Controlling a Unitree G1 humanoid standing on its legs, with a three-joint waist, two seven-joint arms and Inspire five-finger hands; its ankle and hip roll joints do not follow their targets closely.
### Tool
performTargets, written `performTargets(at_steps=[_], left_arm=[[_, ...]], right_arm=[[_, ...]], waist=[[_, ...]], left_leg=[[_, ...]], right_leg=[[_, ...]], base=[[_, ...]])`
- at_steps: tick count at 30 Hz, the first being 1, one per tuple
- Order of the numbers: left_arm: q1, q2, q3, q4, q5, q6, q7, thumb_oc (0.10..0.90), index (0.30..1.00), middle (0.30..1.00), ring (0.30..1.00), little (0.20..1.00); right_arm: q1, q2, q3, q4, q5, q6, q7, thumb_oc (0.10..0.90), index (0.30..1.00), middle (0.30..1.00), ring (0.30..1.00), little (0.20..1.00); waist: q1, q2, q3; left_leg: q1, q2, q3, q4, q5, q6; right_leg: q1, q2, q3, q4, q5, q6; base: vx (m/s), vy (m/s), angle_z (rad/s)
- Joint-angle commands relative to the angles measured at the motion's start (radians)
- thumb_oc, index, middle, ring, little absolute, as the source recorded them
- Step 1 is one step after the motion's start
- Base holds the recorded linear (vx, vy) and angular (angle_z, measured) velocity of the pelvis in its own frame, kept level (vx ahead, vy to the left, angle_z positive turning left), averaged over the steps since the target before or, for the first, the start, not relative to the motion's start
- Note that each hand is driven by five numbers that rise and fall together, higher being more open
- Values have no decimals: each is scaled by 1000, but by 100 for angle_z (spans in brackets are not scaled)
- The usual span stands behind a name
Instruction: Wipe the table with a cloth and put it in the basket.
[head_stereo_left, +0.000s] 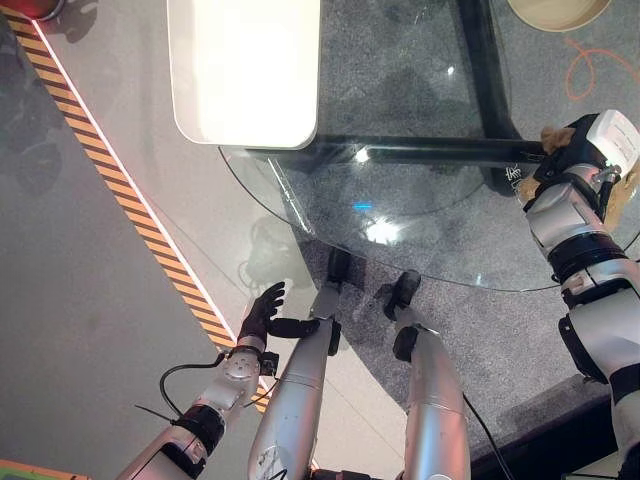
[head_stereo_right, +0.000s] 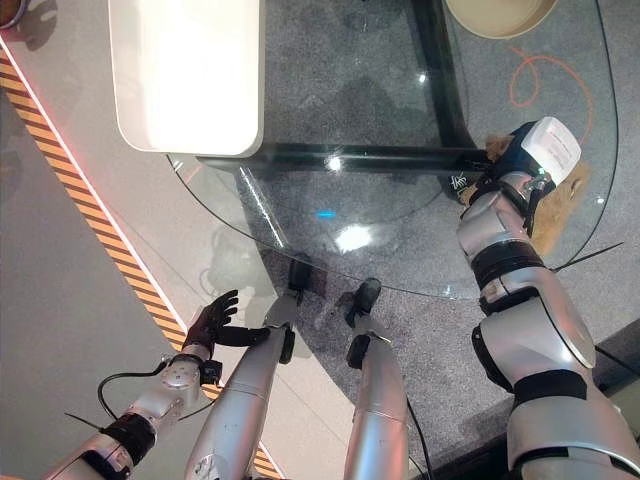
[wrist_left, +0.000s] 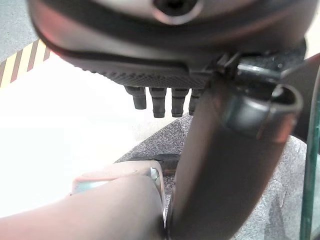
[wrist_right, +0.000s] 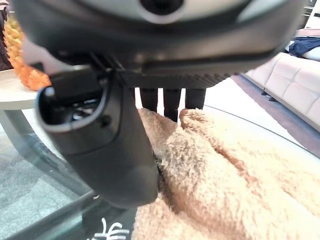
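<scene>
On the right side of the glass table I see my right hand closing on the cloth. Cloth is tan, thick and fuzzy like fleece, bunched in soft folds, lying on the glass near the table's right edge. In the right wrist view the fingers run down straight onto the pile and the thumb lies alongside, pressing into the fabric. Can't see a real pinch, but my right fingers are closing on the cloth to grip it.

Left hand hangs low at the near left, off the table, above the floor beside the striped floor tape. Its fingers are spread and relaxed, holding nothing; the left wrist view shows the fingertips straight and free.

Far right, a round tan tabletop sits cut off by the frame, well apart from the cloth. White rectangular table at far left overlaps the glass edge. Orange cord loops on the floor under the glass.
</scene>
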Motion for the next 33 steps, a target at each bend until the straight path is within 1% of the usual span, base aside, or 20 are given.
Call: performTargets(at_steps=[1, 5, 9, 13, 15, 19, 21, 22, 24, 25, 26, 29, 32, 33], left_arm=[[52, -2, -10, -17, -21, -10, 11, 800, 900, 900, 900, 900], [47, -8, -13, -12, -23, -10, 18, 800, 900, 900, 900, 900], [48, -12, -10, -9, -25, -10, 23, 800, 900, 900, 900, 900], [55, -12, -8, -17, -33, -9, 32, 800, 900, 900, 900, 900], [65, -13, -4, -24, -37, -7, 39, 800, 900, 900, 900, 900], [72, -24, 7, -29, -43, -5, 51, 800, 900, 900, 900, 900], [71, -30, 11, -33, -43, -2, 54, 800, 900, 900, 900, 900], [71, -32, 15, -37, -41, 1, 55, 800, 900, 900, 900, 900], [64, -40, 20, -40, -42, 11, 56, 800, 900, 900, 900, 900], [60, -44, 20, -39, -44, 14, 57, 800, 900, 900, 900, 900], [57, -49, 24, -35, -40, 17, 56, 800, 900, 900, 900, 900], [48, -67, 28, -21, -32, 22, 60, 800, 900, 900, 900, 900], [45, -80, 29, -13, -26, 22, 57, 800, 900, 900, 900, 900], [65, -88, 20, -7, -23, 20, 54, 800, 900, 900, 900, 900]], right_arm=[[146, 8, 0, 49, 73, 37, 97, 100, 300, 300, 300, 200], [154, 16, -9, 46, 78, 24, 87, 100, 300, 300, 300, 200], [162, 19, -20, 30, 121, 2, 36, 100, 300, 300, 300, 200], [176, 10, -60, -37, 240, -81, -105, 100, 300, 300, 300, 200], [190, 7, -94, -109, 286, -147, -162, 100, 300, 300, 300, 200], [211, 21, -133, -281, 415, -271, -216, 100, 300, 300, 300, 200], [216, 32, -144, -330, 449, -311, -222, 100, 300, 300, 300, 200], [219, 39, -150, -355, 462, -345, -211, 100, 300, 300, 300, 200], [225, 66, -168, -425, 521, -394, -186, 100, 300, 300, 300, 200], [228, 78, -172, -445, 539, -425, -163, 100, 300, 300, 300, 200], [230, 94, -177, -469, 542, -442, -142, 100, 300, 300, 300, 200], [237, 142, -169, -540, 538, -476, -80, 100, 300, 300, 300, 200], [231, 185, -149, -592, 506, -480, -38, 100, 300, 300, 300, 200], [241, 206, -132, -614, 490, -477, -19, 100, 300, 300, 300, 200]], waist=[[-12, 62, 53], [-14, 60, 53], [-15, 62, 53], [-21, 62, 53], [-27, 58, 53], [-39, 51, 53], [-42, 49, 53], [-42, 49, 53], [-43, 49, 53], [-42, 49, 53], [-42, 49, 53], [-39, 49, 53], [-32, 53, 53], [-23, 59, 53]], left_leg=[[-17, -23, 12, 107, -142, 35], [-14, -21, 14, 105, -142, 37], [-14, -21, 15, 106, -143, 37], [-15, -20, 18, 111, -147, 37], [-13, -21, 20, 113, -151, 38], [-12, -20, 29, 114, -155, 39], [-12, -20, 32, 114, -156, 39], [-12, -21, 33, 114, -156, 40], [-12, -20, 37, 115, -156, 40], [-11, -21, 38, 114, -156, 41], [-11, -22, 39, 115, -156, 41], [-12, -23, 40, 113, -153, 43], [-12, -27, 40, 113, -150, 44], [26, -26, 37, 118, -182, 40]], right_leg=[[-16, 34, 29, -127, 134, 71], [-13, 35, 30, -127, 133, 71], [-16, 35, 32, -124, 133, 71], [-18, 35, 38, -120, 133, 74], [-17, 38, 42, -118, 132, 75], [-21, 42, 49, -115, 130, 76], [-22, 43, 51, -114, 128, 75], [-22, 42, 51, -113, 127, 75], [-23, 41, 52, -111, 124, 75], [-22, 39, 51, -111, 124, 75], [-22, 38, 51, -109, 122, 74], [-23, 35, 49, -106, 121, 73], [-23, 31, 45, -105, 119, 71], [11, 32, 50, -90, 85, 78]], base=[[0, 0, 0], [0, 0, 0], [0, 0, 0], [-1, 9, 0], [-5, 53, 0], [-9, 62, -1], [-9, 52, -2], [-10, 65, -4], [-10, 71, -4], [-5, 54, -4], [-2, 45, -5], [5, 43, -4], [26, 51, -3], [64, 53, -3]])
